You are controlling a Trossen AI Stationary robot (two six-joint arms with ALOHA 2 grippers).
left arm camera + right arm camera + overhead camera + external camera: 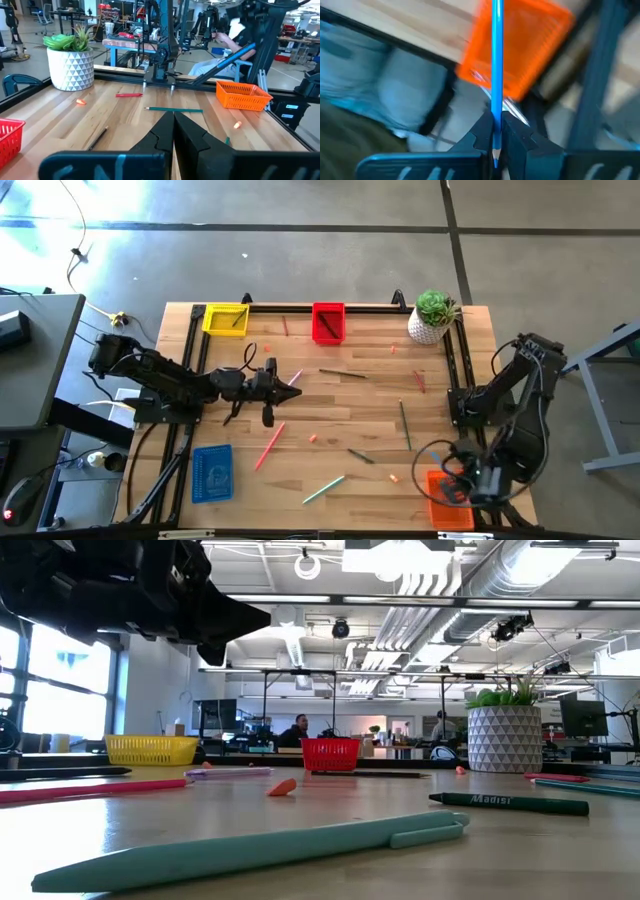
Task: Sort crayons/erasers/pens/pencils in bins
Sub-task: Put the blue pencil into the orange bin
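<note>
The right gripper (496,134) pinches a blue pencil (497,60) near its sharpened tip, the shaft standing out past the fingers toward the orange bin (520,45), which sits at the table's (330,405) near right corner. In the high view the right gripper (478,483) hangs just above that orange bin (449,500). To finish this step well, it seems wise to bring the long pencil squarely over the basket's middle and tip it down before letting go, since a release near the rim could send it off the table edge close by.

The left gripper (287,384), fingers pressed together and holding nothing, hovers over the table's middle, toward the left.

Much remains unsorted: a pink pen (270,445) and a light green pen (324,488) lie toward the near edge, and a green pencil (405,425) lies right of centre. The yellow bin (225,318) and red bin (328,322) stand along the far edge, the blue bin (212,472) at the near left. A white plant pot (430,321) occupies the far right corner, clear of the drop. A cable on the right arm's wrist loops over the orange bin.
</note>
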